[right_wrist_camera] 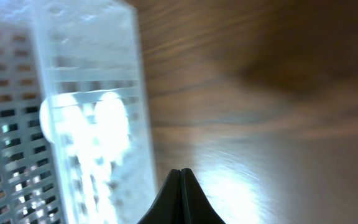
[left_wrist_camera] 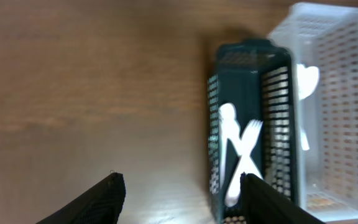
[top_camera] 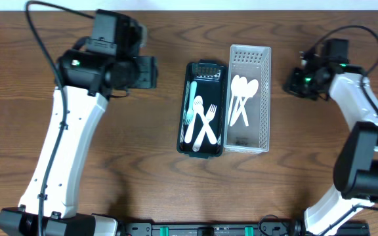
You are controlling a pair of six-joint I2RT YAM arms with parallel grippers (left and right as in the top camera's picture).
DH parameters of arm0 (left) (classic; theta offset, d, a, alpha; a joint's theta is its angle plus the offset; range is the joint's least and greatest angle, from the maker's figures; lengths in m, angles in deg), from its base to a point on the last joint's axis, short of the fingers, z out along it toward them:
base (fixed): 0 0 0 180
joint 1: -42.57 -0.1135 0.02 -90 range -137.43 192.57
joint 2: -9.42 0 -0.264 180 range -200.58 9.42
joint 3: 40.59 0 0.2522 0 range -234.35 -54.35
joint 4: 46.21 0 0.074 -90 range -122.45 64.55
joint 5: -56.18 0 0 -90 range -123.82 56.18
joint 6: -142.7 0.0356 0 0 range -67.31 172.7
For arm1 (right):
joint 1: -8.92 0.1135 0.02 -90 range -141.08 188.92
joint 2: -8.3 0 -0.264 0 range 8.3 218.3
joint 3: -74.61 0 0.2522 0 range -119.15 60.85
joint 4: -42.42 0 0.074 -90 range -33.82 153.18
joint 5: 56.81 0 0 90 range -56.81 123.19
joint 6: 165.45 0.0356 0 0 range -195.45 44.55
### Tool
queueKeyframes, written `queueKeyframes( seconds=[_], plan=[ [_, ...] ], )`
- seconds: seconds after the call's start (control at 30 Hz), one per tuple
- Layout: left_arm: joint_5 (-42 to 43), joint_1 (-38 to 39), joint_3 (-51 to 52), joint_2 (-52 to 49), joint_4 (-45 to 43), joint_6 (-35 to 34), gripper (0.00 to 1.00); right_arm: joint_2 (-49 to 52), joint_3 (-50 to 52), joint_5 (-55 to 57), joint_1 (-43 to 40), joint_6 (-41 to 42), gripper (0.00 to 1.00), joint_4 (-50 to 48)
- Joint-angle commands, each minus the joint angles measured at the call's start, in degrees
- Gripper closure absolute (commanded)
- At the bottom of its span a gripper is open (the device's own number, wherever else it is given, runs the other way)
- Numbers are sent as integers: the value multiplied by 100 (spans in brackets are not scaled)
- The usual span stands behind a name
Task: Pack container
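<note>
Wooden table (top_camera: 143, 170): dark basket (top_camera: 201, 153) and white basket (top_camera: 266, 98) side by side at its middle. Left claw (left_wrist_camera: 180, 186) wide, right claw (right_wrist_camera: 180, 174) pinched together, both empty. Best descend straight onto a spoon (top_camera: 240, 101) handle.

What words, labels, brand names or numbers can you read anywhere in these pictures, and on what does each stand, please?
None: no text is legible in any view. The dark green slotted plastic basket, the clear perforated plastic basket, the white plastic cutlery in them and the brown wooden table show no readable print or labels.
</note>
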Motion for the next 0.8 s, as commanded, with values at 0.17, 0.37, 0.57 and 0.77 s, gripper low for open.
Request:
queueKeyframes(
  seconds=[0.17,0.37,0.57,0.77],
  plan=[
    [-26,-439,-50,168,420,103,38,393,31,-577,660,-116,99,-599],
    [-26,-455,-50,168,540,256,38,391,22,-619,708,-118,99,-763],
    [-46,-457,-50,201,538,726,39,103,-57,-527,365,-422,99,-662],
    [-940,-457,-468,726,509,1008,39,-1073,-761,214,-214,-1327,99,361]
  ],
)
